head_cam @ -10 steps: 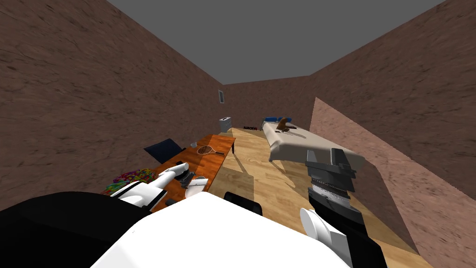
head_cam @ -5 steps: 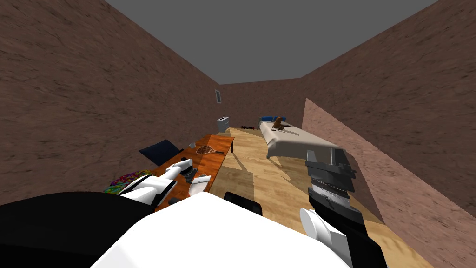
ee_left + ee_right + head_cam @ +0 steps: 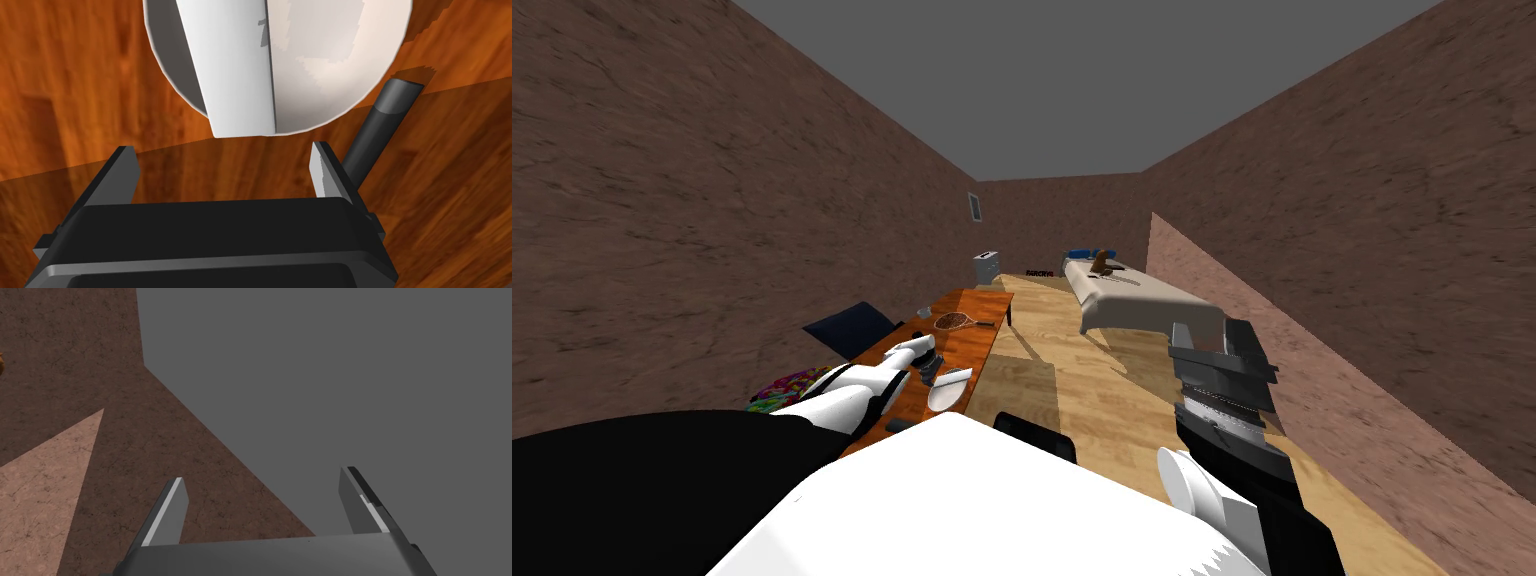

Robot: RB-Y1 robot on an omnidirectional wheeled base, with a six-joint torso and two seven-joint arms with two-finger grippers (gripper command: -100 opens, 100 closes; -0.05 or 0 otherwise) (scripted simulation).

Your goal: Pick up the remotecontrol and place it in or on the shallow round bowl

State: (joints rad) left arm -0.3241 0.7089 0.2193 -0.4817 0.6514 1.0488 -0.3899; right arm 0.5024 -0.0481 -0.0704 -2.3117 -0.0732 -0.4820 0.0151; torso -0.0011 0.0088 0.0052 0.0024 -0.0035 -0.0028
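White, flat slab-shaped remotecontrol (image 3: 230, 65) noted lying across the white shallow round bowl (image 3: 340, 60), one end overhanging the rim toward the left gripper (image 3: 222, 155). Bowl set on the orange-brown wooden table (image 3: 75, 75), at 12 o'clock of that gripper. Fingers spread, nothing between them. Judged step: clearing the hand away. Withdrawal is best made straight back toward 6 o'clock, so the overhanging end is not nudged. The dark grey rod (image 3: 380, 120) just beside one finger is to be avoided. Right gripper (image 3: 265, 480) raised at the robot's 3 o'clock, spread, empty.

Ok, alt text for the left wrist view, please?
A white remote lies across a white bowl, one end overhanging its rim toward the open, empty left gripper. A dark rod lies beside the bowl on the wooden table.
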